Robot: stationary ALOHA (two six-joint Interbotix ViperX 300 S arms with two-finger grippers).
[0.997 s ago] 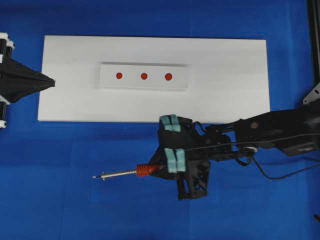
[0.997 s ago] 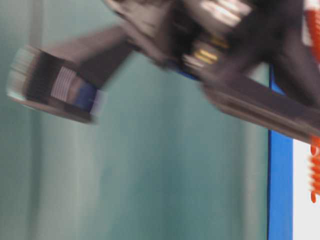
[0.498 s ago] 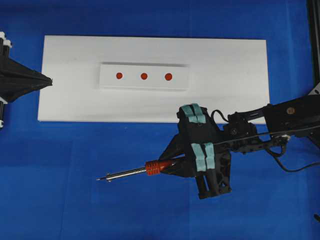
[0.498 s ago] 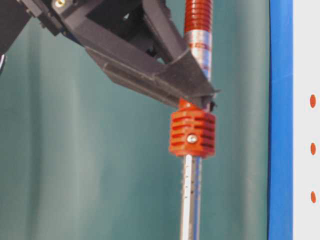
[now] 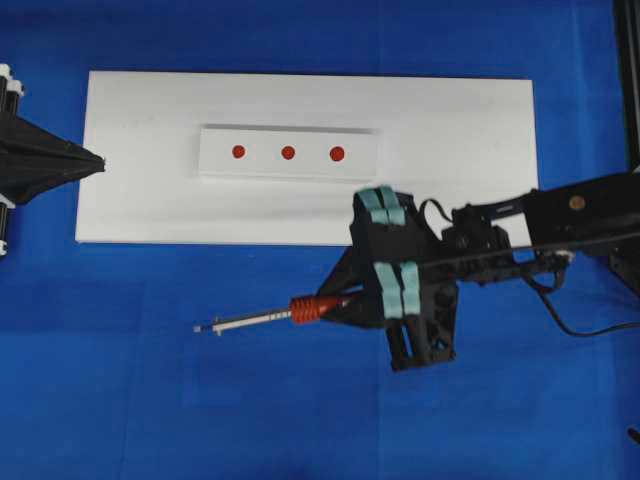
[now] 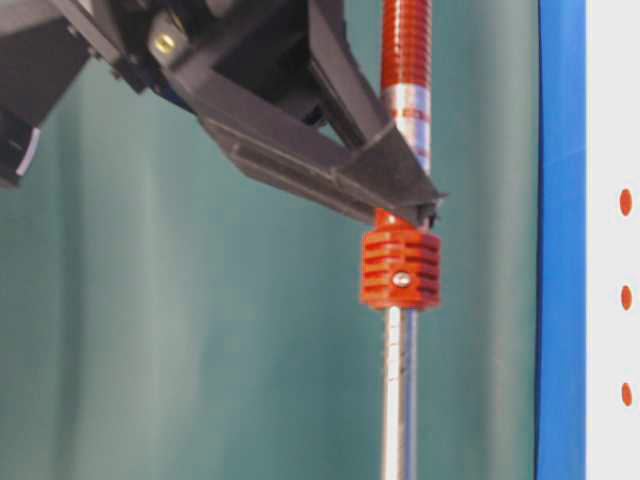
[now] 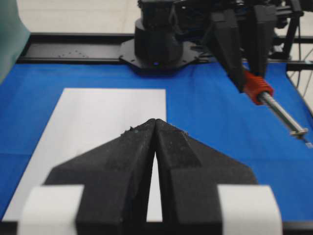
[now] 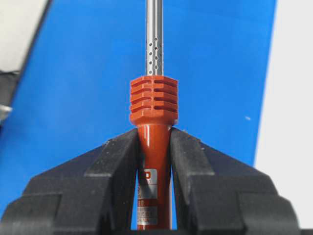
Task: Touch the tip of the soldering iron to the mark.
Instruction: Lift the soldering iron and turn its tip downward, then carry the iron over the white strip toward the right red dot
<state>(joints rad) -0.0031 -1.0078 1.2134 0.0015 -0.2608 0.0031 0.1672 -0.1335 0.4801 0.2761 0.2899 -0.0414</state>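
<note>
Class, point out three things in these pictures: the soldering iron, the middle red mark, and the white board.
soldering iron [image 5: 310, 309]: overhead view, on its ribbed orange collar.
middle red mark [image 5: 288, 153]: overhead view, on the dot's centre.
white board [image 5: 140, 200]: overhead view, on a bare part near its left end.

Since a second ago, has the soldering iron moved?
Yes. In the overhead view the soldering iron has shifted right and toward the white board, its tip still over blue cloth.

Soldering iron [image 5: 300, 309] with ribbed orange-red handle and thin silver shaft, held at a downward slant above the blue cloth, tip pointing left. Three red marks [image 5: 288, 152] sit in a row on a white strip, well apart from the tip.
</note>
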